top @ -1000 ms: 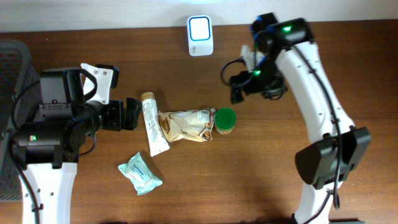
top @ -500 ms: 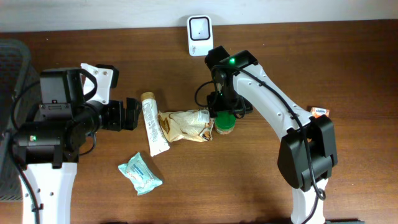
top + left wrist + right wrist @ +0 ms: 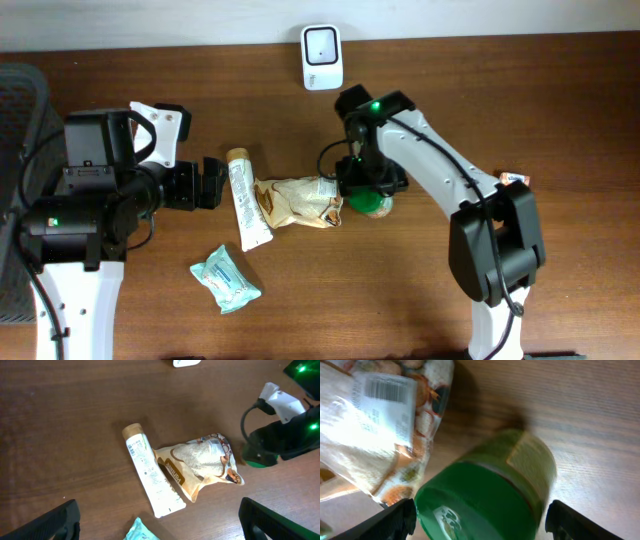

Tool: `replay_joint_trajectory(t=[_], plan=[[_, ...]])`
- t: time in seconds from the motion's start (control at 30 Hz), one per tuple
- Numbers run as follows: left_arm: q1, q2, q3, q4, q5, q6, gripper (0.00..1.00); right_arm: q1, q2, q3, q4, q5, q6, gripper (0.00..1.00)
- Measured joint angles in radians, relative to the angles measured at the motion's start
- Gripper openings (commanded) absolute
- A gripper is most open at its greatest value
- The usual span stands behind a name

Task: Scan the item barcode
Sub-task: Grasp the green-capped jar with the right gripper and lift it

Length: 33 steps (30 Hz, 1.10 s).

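A jar [image 3: 378, 206] with a green lid lies at the table's centre, tilted in the right wrist view [image 3: 485, 495]. My right gripper [image 3: 365, 190] [image 3: 477, 520] hangs over it with a finger close against each side of the lid, shut on the jar. A barcode label shows on the printed snack bag [image 3: 370, 425] beside it. The white scanner [image 3: 322, 44] stands at the table's far edge. My left gripper [image 3: 215, 182] [image 3: 160, 522] is open at the left, holding nothing.
The snack bag [image 3: 295, 200] touches the jar's left side, with a white tube [image 3: 245, 200] left of it. A teal packet [image 3: 228, 278] lies nearer the front. A small orange item [image 3: 514, 179] sits at the right. A black mesh basket [image 3: 15, 150] stands at the far left.
The right arm swung from the back right down to the jar, and its jaws narrowed around the lid. The jar shifted slightly right. The left arm stayed still.
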Motion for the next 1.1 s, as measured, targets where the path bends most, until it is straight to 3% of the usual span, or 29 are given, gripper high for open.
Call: replay_joint_trajectory(t=[0.3,0.57,0.63,0.7,0.73,0.9,1.1], plan=[[0.000,0.000,0.000,0.000,0.000,0.000,0.99,-0.063,0.002,0.100,-0.101,0.001,-0.064,0.86],[0.000,0.000,0.000,0.000,0.000,0.000,0.99,-0.063,0.002,-0.027,-0.059,-0.018,-0.016,0.80],[0.000,0.000,0.000,0.000,0.000,0.000,0.99,-0.063,0.002,-0.033,-0.056,-0.019,-0.016,0.73],[0.000,0.000,0.000,0.000,0.000,0.000,0.99,-0.063,0.002,-0.033,-0.045,-0.023,-0.032,0.56],[0.000,0.000,0.000,0.000,0.000,0.000,0.99,-0.063,0.002,-0.029,-0.051,-0.023,-0.061,0.50],[0.000,0.000,0.000,-0.001,0.000,0.000,0.99,-0.063,0.013,0.166,-0.108,-0.023,-0.309,0.50],[0.000,0.000,0.000,0.000,0.000,0.000,0.99,-0.063,0.013,0.187,-0.059,-0.011,-0.909,0.47]])
